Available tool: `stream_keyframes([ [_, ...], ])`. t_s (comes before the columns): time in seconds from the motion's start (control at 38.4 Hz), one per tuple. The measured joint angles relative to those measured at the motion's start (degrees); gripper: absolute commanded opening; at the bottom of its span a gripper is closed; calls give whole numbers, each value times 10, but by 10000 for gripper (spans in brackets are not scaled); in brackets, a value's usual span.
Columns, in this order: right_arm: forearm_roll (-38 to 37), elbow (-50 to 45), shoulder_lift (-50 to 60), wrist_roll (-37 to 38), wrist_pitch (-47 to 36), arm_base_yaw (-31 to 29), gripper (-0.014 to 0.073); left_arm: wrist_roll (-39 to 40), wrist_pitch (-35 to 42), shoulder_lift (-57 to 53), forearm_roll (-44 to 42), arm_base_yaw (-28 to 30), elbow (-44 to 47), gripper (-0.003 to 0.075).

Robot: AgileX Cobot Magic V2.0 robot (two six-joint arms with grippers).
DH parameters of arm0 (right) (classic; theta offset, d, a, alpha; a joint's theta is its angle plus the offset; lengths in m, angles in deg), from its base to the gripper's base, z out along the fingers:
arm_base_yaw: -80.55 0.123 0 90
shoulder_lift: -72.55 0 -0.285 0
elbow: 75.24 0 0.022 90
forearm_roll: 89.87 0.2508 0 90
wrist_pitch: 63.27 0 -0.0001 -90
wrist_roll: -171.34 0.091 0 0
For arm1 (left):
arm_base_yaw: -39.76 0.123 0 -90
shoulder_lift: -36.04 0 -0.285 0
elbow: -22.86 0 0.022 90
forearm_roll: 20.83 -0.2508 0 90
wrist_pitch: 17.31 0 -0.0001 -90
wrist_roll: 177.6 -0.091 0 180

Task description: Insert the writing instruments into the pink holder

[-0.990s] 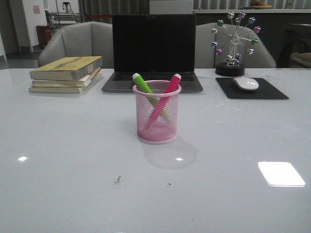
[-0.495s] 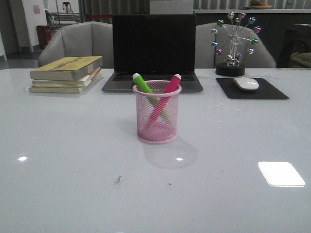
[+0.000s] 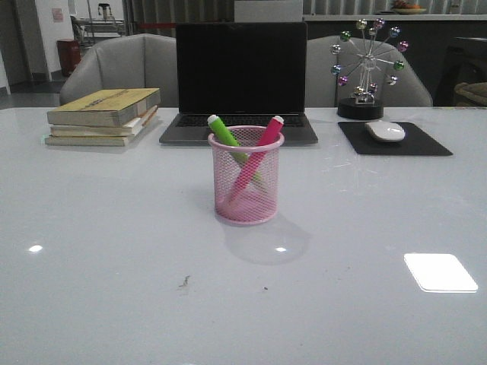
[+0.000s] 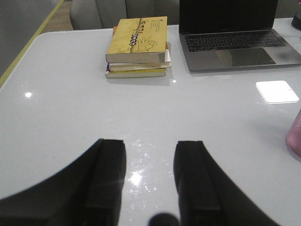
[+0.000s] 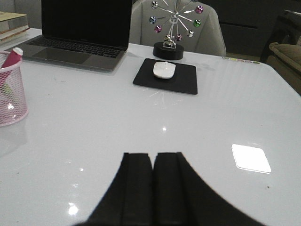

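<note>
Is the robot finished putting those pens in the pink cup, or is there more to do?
It looks finished. The green marker and the pink marker both stand crossed inside the pink holder. Nothing is in hand: the left gripper is open and empty, the right gripper is shut on nothing, both away from the cup. No other pens show on the table.
</note>
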Motion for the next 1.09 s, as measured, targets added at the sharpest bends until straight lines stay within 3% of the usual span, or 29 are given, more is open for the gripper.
stream_keyframes([
  [0.31, 0, 0, 51, 0, 7, 0, 57, 0, 0, 0, 0, 0, 0, 331],
  [1.09, 0, 0, 53, 0, 14, 0, 57, 0, 0, 0, 0, 0, 0, 331],
])
